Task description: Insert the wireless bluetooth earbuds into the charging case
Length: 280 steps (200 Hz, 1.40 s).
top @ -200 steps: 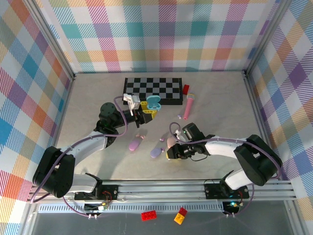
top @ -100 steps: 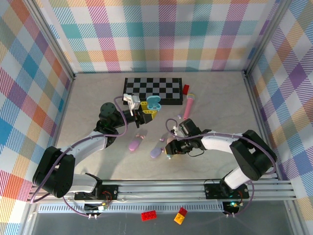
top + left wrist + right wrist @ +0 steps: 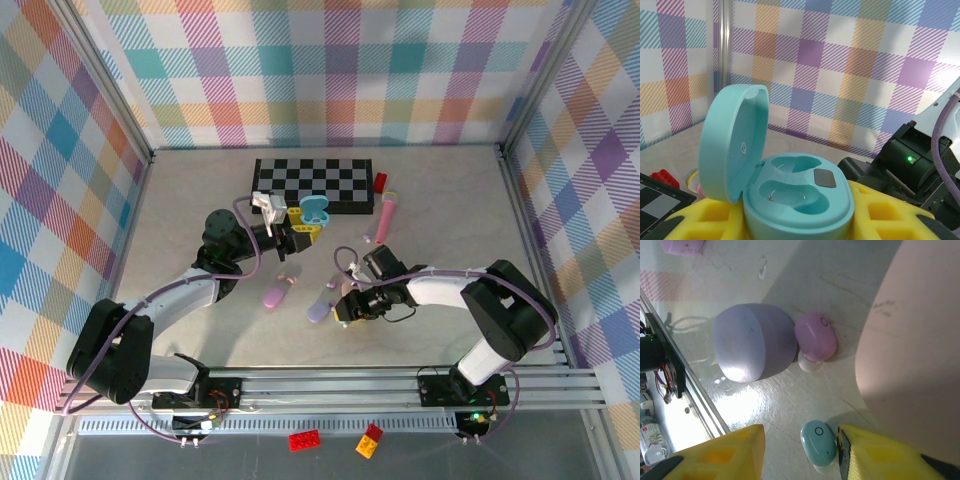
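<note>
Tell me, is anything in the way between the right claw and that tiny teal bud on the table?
Nothing visible does. The teal earbud lies on the table between the right gripper's open yellow fingers. The pink earbud and lilac case lie farther off, and a big pale pink shape sits beside one finger, not between.

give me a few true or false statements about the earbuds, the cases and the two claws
The lid of the teal charging case stands open: true.
Both wells of that case hold earbuds: false, both are empty.
The teal earbud lies on the table between the fingers of the right claw: true.
The left claw is open and holds nothing: false, it is shut on the teal charging case.
The pink earbud lies far from the lilac case: false, it lies right beside it.
</note>
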{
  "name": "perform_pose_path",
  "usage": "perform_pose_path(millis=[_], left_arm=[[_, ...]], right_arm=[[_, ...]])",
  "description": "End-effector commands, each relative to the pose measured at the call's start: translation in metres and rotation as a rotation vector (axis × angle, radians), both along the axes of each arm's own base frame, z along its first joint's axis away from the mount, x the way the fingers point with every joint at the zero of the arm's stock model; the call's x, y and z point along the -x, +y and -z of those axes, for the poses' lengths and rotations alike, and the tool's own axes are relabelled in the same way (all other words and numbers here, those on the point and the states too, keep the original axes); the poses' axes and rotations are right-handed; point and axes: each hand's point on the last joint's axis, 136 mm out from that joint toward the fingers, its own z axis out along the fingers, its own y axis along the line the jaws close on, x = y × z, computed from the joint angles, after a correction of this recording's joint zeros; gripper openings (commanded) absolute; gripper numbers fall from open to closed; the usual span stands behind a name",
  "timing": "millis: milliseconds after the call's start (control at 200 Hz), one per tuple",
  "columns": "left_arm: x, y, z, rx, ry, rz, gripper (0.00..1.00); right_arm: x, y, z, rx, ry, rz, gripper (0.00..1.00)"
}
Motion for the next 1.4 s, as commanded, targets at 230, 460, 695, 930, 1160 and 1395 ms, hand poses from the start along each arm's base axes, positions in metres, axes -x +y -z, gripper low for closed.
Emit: perform_pose_path(millis=[230, 460, 695, 930, 1160, 1395], left_arm=[[0.005, 0.003, -0.008, 0.004, -0.048, 0.011, 0.36], [0.006, 0.003, -0.009, 0.005, -0.049, 0.011, 0.36], [0.005, 0.003, -0.007, 0.001, -0.045, 0.011, 0.36], [0.005, 0.003, -0.007, 0.002, -0.047, 0.01, 0.36], [0.005, 0.004, -0.007, 0.001, -0.048, 0.007, 0.36], [0.005, 0.003, -0.007, 0.0, -0.051, 0.008, 0.36]], right_arm=[[0.012, -0.002, 0.009, 0.003, 0.039, -0.028, 0.36], [0.012, -0.001, 0.016, 0.012, 0.052, -0.029, 0.33], [0.016, -0.002, 0.018, 0.019, 0.055, -0.033, 0.26], [0.012, -0.002, 0.014, 0.025, 0.02, -0.025, 0.24], [-0.001, -0.014, 0.012, 0.088, -0.074, 0.042, 0.22], [-0.016, -0.037, 0.013, 0.18, -0.149, 0.169, 0.23]])
